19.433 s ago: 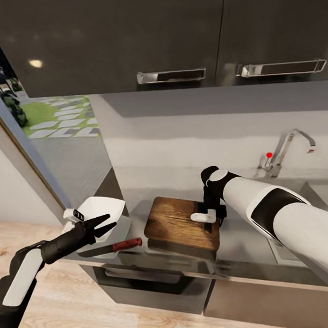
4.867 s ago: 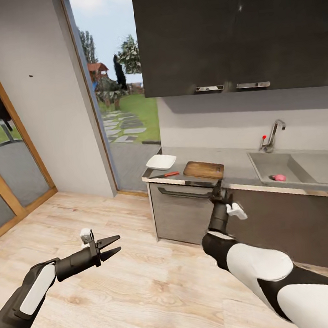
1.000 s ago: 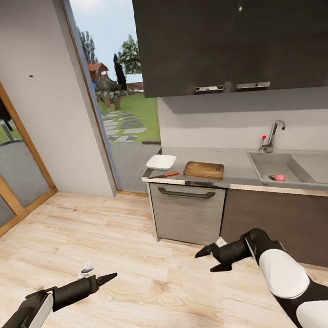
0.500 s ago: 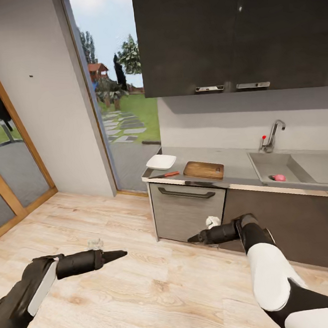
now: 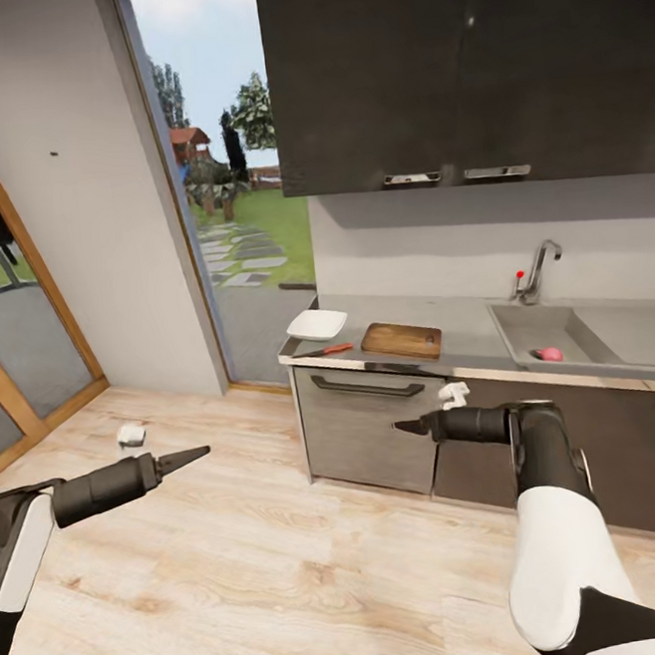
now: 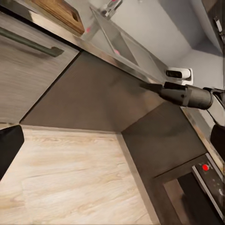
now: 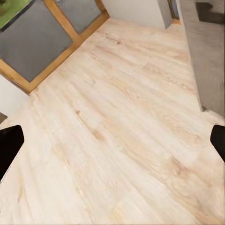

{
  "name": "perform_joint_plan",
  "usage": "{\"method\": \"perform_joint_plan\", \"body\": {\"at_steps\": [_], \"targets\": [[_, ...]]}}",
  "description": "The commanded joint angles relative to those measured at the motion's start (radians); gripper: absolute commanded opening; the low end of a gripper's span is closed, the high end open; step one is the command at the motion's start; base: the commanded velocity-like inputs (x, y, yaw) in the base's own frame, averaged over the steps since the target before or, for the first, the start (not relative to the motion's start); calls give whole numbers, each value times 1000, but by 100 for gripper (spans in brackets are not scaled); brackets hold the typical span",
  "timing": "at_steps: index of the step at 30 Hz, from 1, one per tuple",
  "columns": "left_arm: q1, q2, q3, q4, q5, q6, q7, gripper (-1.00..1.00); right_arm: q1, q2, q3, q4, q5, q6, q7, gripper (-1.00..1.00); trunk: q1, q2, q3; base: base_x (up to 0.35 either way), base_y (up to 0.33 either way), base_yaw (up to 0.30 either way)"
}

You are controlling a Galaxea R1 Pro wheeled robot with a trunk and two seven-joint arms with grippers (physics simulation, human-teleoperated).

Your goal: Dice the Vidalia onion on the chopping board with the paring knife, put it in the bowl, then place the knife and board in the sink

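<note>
Across the room, the grey countertop carries the white bowl at its left end. The paring knife lies just in front of the bowl, and the brown chopping board sits to its right. The pinkish Vidalia onion rests in the sink under the chrome faucet. My left gripper hangs over the floor, far from the counter. My right gripper is in front of the cabinet doors below the board. In the right wrist view its fingertips stand wide apart. Both grippers are open and hold nothing.
A grey cabinet with a dark bar handle stands under the counter, and dark wall cupboards hang above it. Light wooden floor lies between me and the counter. A glass door opens onto a garden at the left.
Both arms have risen: the right gripper moved up in front of the cabinet, and the left one went up and leftward. The view shifted slightly.
</note>
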Motion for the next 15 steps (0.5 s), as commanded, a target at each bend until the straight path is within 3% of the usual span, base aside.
{"method": "perform_joint_plan", "body": {"at_steps": [1, 7, 15], "targets": [[-1, 1, 2, -1, 1, 7, -3, 100, -2, 1, -12, -8, 6, 26, 8, 100, 1, -2, -1, 0, 0, -213], [-1, 0, 6, 5, 0, 11, -2, 100, -1, -6, -49, -116, 1, 135, 11, 100, 1, -2, 5, 0, 0, -233], [-1, 2, -6, -18, -3, -3, -10, 100, 11, -3, -35, -137, 10, 144, 12, 100, 1, -2, 13, 0, 0, -248]]}}
